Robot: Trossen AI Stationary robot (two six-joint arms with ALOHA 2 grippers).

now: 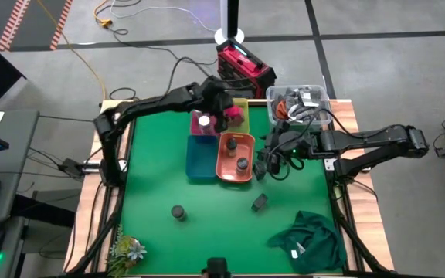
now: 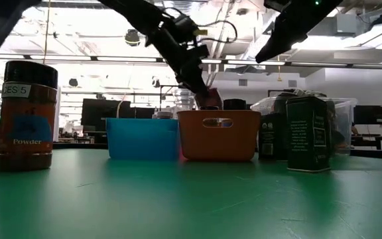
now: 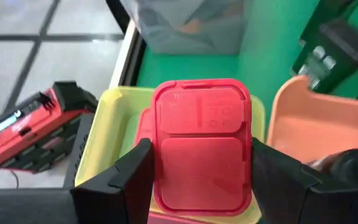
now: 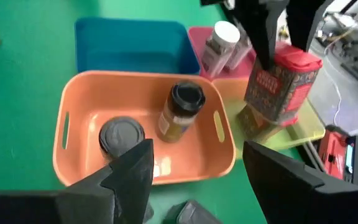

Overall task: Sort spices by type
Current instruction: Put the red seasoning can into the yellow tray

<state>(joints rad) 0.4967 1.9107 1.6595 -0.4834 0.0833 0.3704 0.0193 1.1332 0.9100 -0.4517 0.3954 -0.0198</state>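
- Gripping with our left gripper (image 3: pixel 199 180), we hold a red-capped spice tin (image 3: pixel 202 149) between both fingers, just above the yellow bin (image 3: pixel 114 124) at the far side of the table.
- From the right wrist view, we see that same tin (image 4: pixel 278 84) hanging upright over the yellow bin (image 4: pixel 303 127), with another tin of the same kind (image 4: pixel 253 121) standing in the bin beneath it.
- Our right gripper (image 4: pixel 194 174) hovers with its fingers spread and nothing between them, beside the right edge of the orange bin (image 4: pixel 73 130).
- We count two dark-lidded round jars in the orange bin: one upright (image 4: pixel 179 112), the other (image 4: pixel 122 137) showing us only its lid.
- We see a white-capped jar (image 4: pixel 219 43) standing in the pink bin (image 4: pixel 194 37), which sits behind the blue bin (image 4: pixel 129 46).
- On the open green table (image 1: pixel 161 185) we still have a dark round jar (image 1: pixel 178 211) and a dark grey tin (image 1: pixel 259 202), well apart from each other and nearer the front.
- Beyond the bins, we note a clear box of cables (image 1: pixel 300 100) at the far right corner, a green cloth (image 1: pixel 309 239) at the near right, and a red case (image 1: pixel 242 66) on the floor behind the table.
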